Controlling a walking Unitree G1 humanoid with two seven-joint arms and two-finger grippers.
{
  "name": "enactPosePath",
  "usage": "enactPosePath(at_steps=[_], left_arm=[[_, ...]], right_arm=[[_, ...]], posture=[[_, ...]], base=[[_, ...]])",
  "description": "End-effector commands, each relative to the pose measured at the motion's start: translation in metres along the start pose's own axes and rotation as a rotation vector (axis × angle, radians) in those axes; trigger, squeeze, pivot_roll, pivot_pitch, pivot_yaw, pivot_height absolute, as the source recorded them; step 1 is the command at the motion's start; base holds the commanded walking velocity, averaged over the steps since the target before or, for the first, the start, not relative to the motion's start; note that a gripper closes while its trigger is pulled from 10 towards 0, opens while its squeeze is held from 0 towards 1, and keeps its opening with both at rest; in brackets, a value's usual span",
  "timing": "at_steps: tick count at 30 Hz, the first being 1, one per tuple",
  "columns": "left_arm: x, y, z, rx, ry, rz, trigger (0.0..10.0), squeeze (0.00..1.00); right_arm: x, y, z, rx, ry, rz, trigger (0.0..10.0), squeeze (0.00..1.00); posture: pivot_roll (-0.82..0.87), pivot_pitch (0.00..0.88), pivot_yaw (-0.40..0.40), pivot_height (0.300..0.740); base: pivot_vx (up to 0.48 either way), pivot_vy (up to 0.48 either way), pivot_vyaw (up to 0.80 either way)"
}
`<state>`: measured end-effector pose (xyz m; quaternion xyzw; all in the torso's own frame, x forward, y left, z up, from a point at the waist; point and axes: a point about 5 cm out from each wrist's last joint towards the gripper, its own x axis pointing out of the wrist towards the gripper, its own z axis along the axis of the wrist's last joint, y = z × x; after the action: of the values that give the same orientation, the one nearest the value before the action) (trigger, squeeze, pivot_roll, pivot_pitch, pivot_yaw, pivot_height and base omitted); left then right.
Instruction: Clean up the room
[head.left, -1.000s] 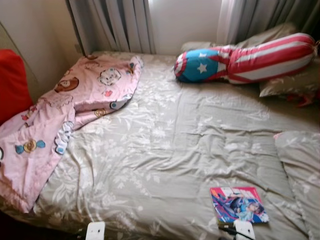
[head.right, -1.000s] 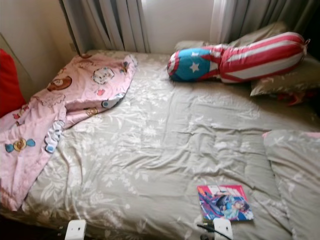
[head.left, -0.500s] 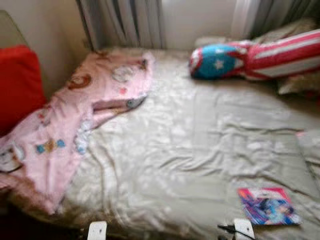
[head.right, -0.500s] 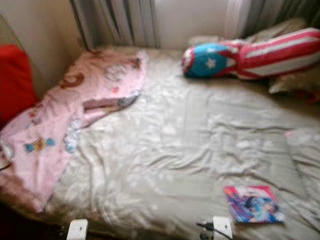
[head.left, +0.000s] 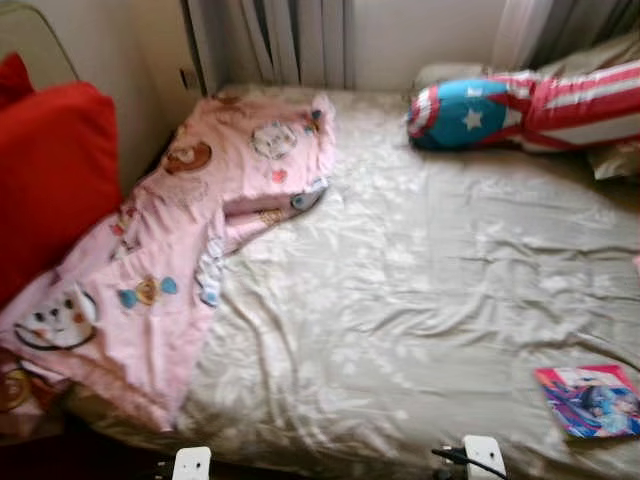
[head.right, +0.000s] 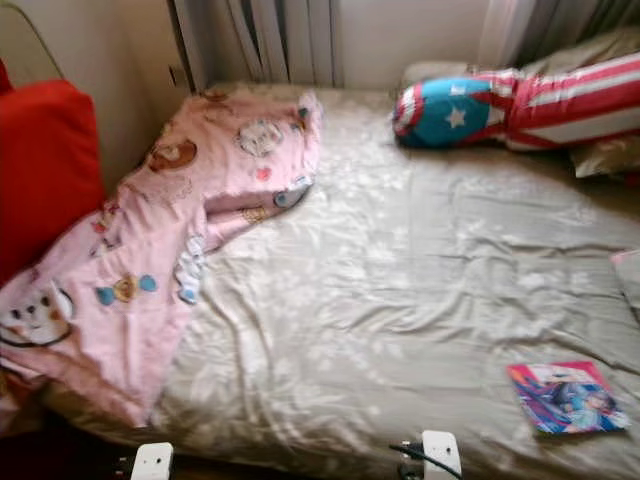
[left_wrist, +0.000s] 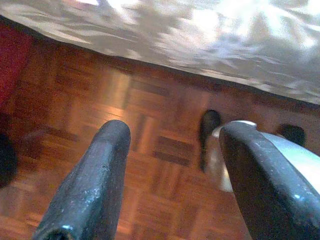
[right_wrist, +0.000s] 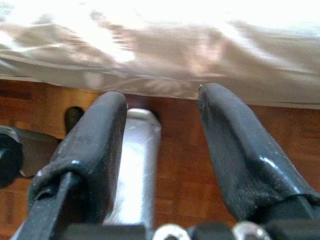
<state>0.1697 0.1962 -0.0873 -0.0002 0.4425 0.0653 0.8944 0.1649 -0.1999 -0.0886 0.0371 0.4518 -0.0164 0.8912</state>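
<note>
Blanket (head.left: 200, 230): pink, printed with cartoon animals, was seen crumpled along the robot's left side of the bed (head.left: 400, 300), one end near the curtains (head.left: 290, 40), the other spilling over the near corner beside the red cushion (head.left: 50, 180).
Handling: it was judged soft, light and limp, likely to sag and drag when lifted; a free hem or corner at the near end was judged the best place to be gripped.
Book (head.left: 590, 400): thin, with a bright illustrated cover, was found lying flat near the bed's front edge on the right; judged stiff enough to be pinched by an edge.
Bolster (head.left: 520, 100): striped red and white with a blue starred end, was seen at the head of the bed.
Left gripper (left_wrist: 172, 180): was held low over the wooden floor (left_wrist: 150, 150), fingers spread wide, nothing between them.
Right gripper (right_wrist: 162, 145): was likewise parted and empty, pointed at the bed's edge.
</note>
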Motion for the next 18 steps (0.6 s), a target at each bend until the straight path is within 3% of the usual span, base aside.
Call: enactPosePath(at_steps=[1, 7, 18], left_arm=[[-0.002, -0.002, -0.01, -0.002, 0.037, -0.006, 10.0, 0.0], [-0.002, -0.002, -0.01, -0.004, 0.037, -0.006, 10.0, 0.0], [-0.002, -0.001, -0.011, -0.004, 0.038, -0.003, 10.0, 0.0]], right_arm=[[-0.003, -0.008, -0.006, -0.003, 0.027, -0.022, 10.0, 0.0], [0.0, -0.013, 0.005, -0.007, 0.014, -0.028, 10.0, 0.0], [0.001, -0.012, 0.01, 0.004, 0.009, -0.028, 10.0, 0.0]], posture=[[-0.04, 0.127, 0.029, 0.74], [-0.04, 0.127, 0.028, 0.74], [-0.04, 0.122, 0.03, 0.74]], base=[[0.0, 0.476, 0.63], [0.0, 0.479, 0.77], [0.0, 0.478, 0.0]])
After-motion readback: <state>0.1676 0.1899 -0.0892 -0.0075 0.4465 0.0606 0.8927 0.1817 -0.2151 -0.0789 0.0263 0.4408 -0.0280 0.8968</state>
